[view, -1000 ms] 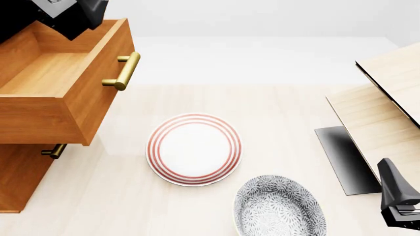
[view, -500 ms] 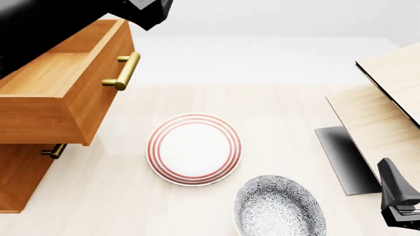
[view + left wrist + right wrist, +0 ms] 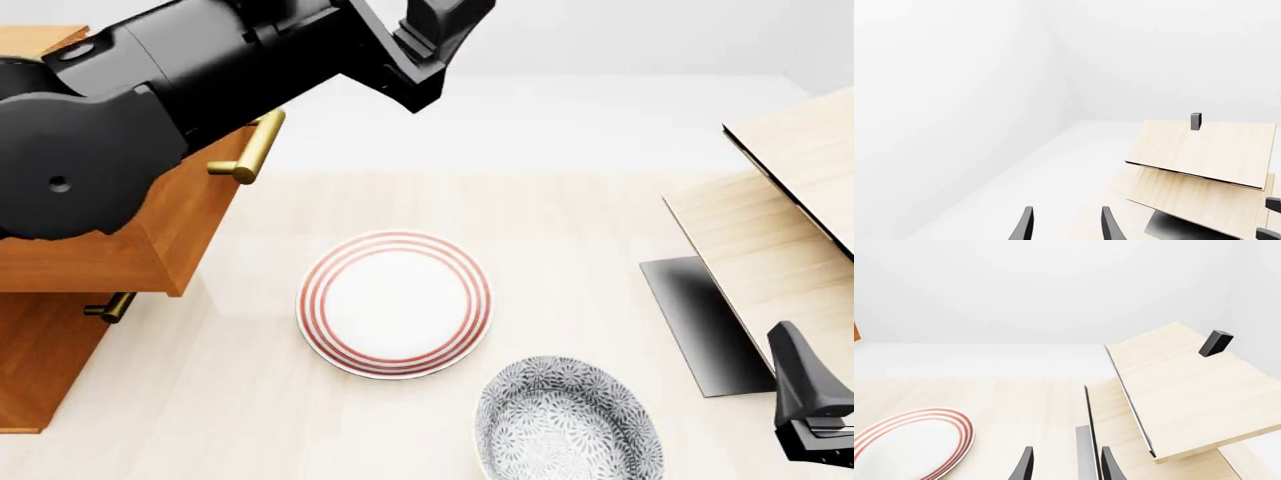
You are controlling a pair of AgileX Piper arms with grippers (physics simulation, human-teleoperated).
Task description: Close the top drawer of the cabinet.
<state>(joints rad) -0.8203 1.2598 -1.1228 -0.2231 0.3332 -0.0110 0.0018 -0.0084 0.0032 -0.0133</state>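
In the front view the top drawer point(image 3: 180, 215) stands pulled out of the orange-brown cabinet point(image 3: 40, 360) at the left, its brass bar handle point(image 3: 254, 145) facing the table's middle. My left arm lies across the drawer box and hides most of its inside. My left gripper point(image 3: 451, 20) is high up, right of the handle and apart from it. In the left wrist view its fingers point(image 3: 1026, 227) are apart and empty, and the drawer is out of that view. My right gripper point(image 3: 807, 410) is at the front right, fingers point(image 3: 1107, 465) apart and empty.
A red-striped white plate point(image 3: 394, 303) lies mid-table, also in the right wrist view point(image 3: 907, 445). A grey patterned bowl point(image 3: 567, 420) is in front of it. A pale light-wood panelled piece point(image 3: 774, 230) stands at the right. A lower drawer handle point(image 3: 110, 307) shows under the open drawer.
My left arm has swung rightward from over the drawer's back to past its handle, now covering the drawer box. The drawer and my right arm have not moved.
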